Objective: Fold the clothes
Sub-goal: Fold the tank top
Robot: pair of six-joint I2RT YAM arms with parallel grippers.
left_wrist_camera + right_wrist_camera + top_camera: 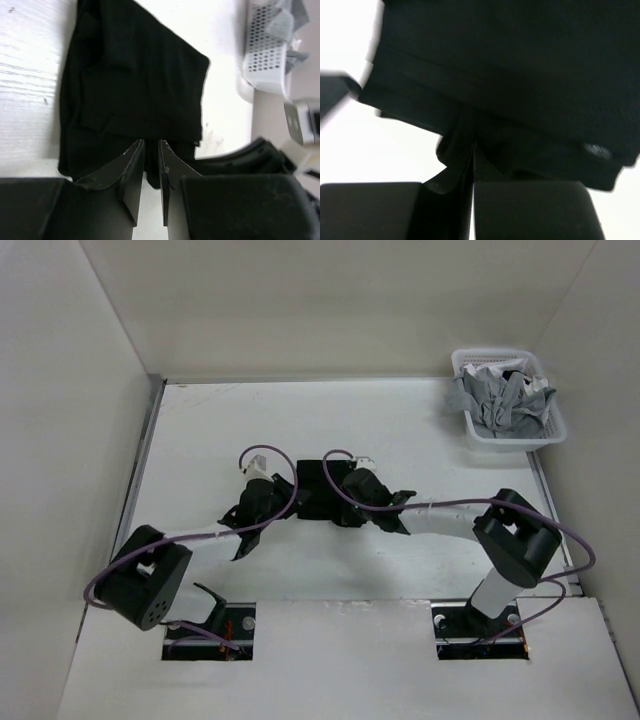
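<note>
black t-shirt (318, 490): right gripper (471, 146) clamps its edge, left gripper (151, 145) nearly closed beside it (grip unclear).

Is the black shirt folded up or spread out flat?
Folded up. The black T-shirt lies as a small, layered bundle on the table, with its edges stacked over each other.

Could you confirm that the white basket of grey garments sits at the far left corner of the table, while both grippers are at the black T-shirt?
Not quite: the white basket of grey garments sits at the far right corner, as the top external view shows. The left gripper and right gripper are indeed at the black T-shirt.
</note>
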